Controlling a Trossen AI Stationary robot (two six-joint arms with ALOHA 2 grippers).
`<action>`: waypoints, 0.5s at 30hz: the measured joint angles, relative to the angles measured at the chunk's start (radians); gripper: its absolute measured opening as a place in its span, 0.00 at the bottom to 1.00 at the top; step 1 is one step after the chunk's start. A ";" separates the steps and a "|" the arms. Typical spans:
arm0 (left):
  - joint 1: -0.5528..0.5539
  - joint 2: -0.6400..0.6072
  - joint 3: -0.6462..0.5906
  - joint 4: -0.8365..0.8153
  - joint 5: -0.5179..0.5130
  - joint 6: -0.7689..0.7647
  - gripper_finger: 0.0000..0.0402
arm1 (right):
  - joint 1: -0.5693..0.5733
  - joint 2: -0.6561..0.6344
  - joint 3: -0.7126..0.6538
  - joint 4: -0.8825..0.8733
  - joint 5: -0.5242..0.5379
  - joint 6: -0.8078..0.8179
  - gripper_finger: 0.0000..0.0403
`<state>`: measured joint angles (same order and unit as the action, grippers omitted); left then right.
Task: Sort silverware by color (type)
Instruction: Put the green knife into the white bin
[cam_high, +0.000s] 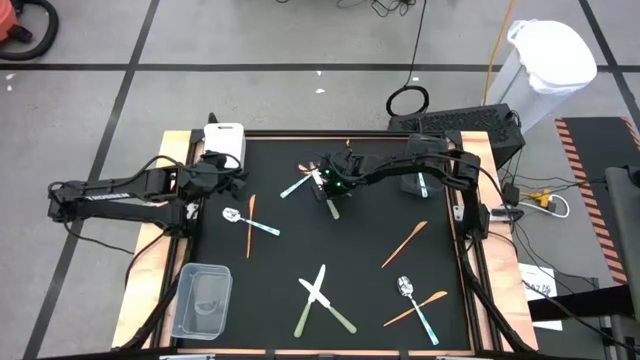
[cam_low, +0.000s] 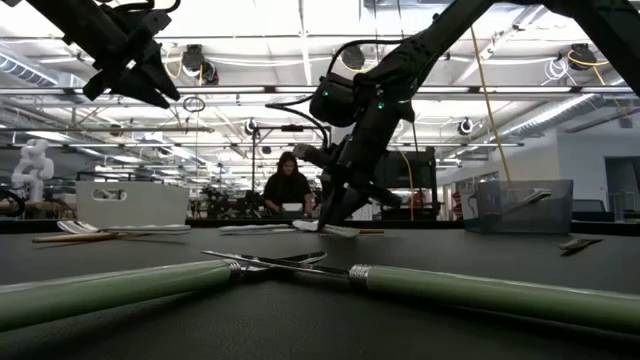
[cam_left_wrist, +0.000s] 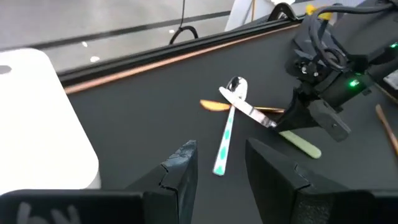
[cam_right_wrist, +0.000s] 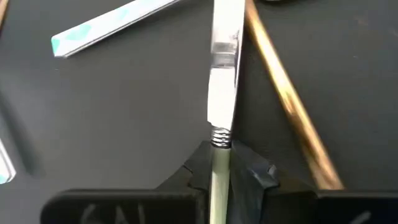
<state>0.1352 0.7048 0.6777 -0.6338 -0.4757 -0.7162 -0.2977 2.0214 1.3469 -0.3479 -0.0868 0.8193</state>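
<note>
Silverware lies scattered on the black mat (cam_high: 300, 250). At the middle far side, a knife (cam_right_wrist: 224, 93) with a pale-green handle lies with its blade across a blue-handled spoon (cam_left_wrist: 231, 118) and a thin orange utensil (cam_right_wrist: 286, 106). My right gripper (cam_right_wrist: 221, 168) (cam_high: 328, 192) is shut on this knife. My left gripper (cam_left_wrist: 221, 171) (cam_high: 232, 180) hangs open above the mat's far left, by the white bin (cam_high: 224, 140), with nothing between its fingers. My right gripper pinches the knife's green handle (cam_right_wrist: 219, 163) between its two fingers, just behind the ribbed collar where the blade starts. The fingers slant down from above, from the table's right. The handle's free end (cam_left_wrist: 305, 145) sticks out beyond the gripper. The blade rests on the spoon and the orange utensil.
Two green-handled knives (cam_high: 320, 297) lie crossed near the front edge. Orange utensils (cam_high: 405, 243), a spoon with an orange piece (cam_high: 415, 300) and a spoon group (cam_high: 248, 222) lie around. A clear bin (cam_high: 203, 298) stands near left, another bin (cam_high: 420, 183) far right.
</note>
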 joint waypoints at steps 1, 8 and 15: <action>0.000 0.000 0.000 0.001 0.006 -0.015 0.33 | 0.002 -0.006 0.000 0.011 -0.008 0.007 0.07; 0.000 -0.026 0.002 0.032 0.061 -0.037 0.33 | 0.011 -0.069 0.037 0.051 -0.028 0.031 0.07; 0.000 -0.057 0.088 0.019 0.006 0.025 0.33 | -0.003 -0.062 0.138 0.244 -0.119 0.030 0.01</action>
<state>0.1350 0.6475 0.7653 -0.6147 -0.4697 -0.6916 -0.3004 1.9595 1.4850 -0.1043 -0.2062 0.8494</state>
